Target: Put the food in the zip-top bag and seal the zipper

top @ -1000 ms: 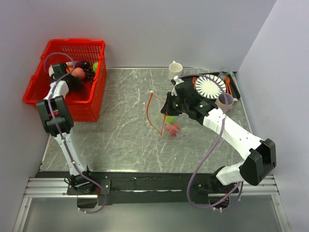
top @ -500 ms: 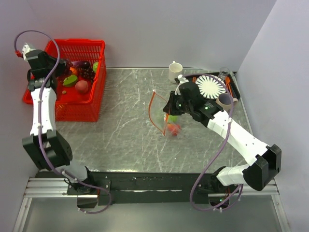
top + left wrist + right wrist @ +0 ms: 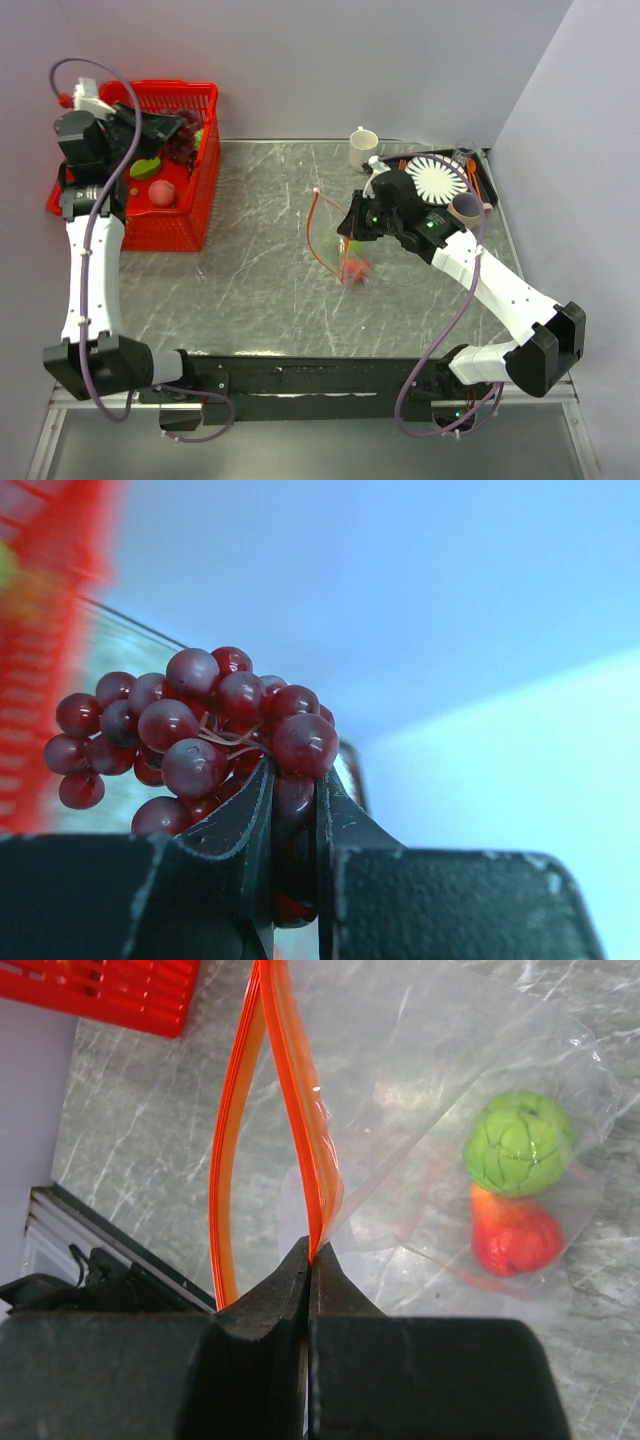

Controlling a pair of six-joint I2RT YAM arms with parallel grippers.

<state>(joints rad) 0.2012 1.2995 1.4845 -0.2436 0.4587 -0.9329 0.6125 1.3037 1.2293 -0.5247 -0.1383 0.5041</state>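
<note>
My left gripper (image 3: 292, 810) is shut on a bunch of dark red grapes (image 3: 195, 735) and holds it raised above the red basket (image 3: 105, 215); the bunch also shows in the top view (image 3: 183, 148). My right gripper (image 3: 308, 1260) is shut on one lip of the zipper (image 3: 300, 1150) of the zip-top bag (image 3: 440, 1090), holding the mouth open and lifted mid-table (image 3: 335, 245). Inside the bag lie a green fruit (image 3: 520, 1142) and a red-orange fruit (image 3: 515, 1238).
The basket holds a pink fruit (image 3: 161, 192) and a green piece (image 3: 145, 168). A white cup (image 3: 363, 146), a white ribbed plate (image 3: 436, 180), a brown cup (image 3: 464, 209) and orange cutlery (image 3: 474, 180) stand at the back right.
My left arm has risen out of the basket with the grapes and swung toward the right. The right gripper has held the bag mouth almost still.
</note>
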